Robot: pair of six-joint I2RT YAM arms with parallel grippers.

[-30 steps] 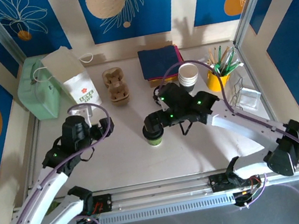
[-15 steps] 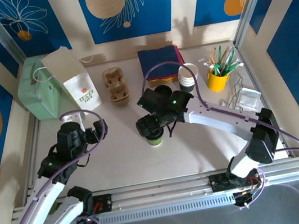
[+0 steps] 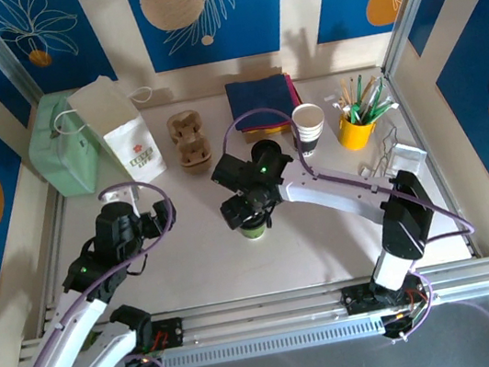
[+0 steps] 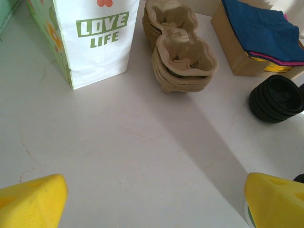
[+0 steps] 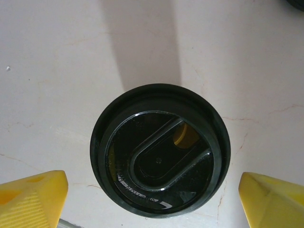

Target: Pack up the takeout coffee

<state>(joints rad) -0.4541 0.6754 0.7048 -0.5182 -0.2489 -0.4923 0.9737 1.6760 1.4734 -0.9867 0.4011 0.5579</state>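
My right gripper [image 5: 152,198] has its jaws spread wide. One yellow finger [image 5: 32,199] shows at each lower corner of the wrist view, and neither touches anything. The takeout coffee [image 5: 160,149] stands upright on the table [image 5: 57,71], between the two fingers and just ahead of their tips. Bare tabletop shows on both sides of its round black lid. I look straight down on that lid and can see its raised oval and small sip opening. From above, the gripper hangs right over the cup, and only a strip of the olive-green side peeks out below it.

My left gripper [image 4: 152,202] is also spread, with nothing but bare table between its fingers. Ahead of it and to its left stands a white paper bag [image 4: 97,42] printed "LOVE LIFE". Straight ahead is a stack of pulp cup carriers [image 4: 183,59]. Ahead and to its right is a stack of black lids [image 4: 277,98], and beyond them lie folded blue napkins [image 4: 259,28].

Past the right gripper, on its right side, stand a stack of white cups [image 3: 308,125] and a yellow pot of stirrers [image 3: 355,131].
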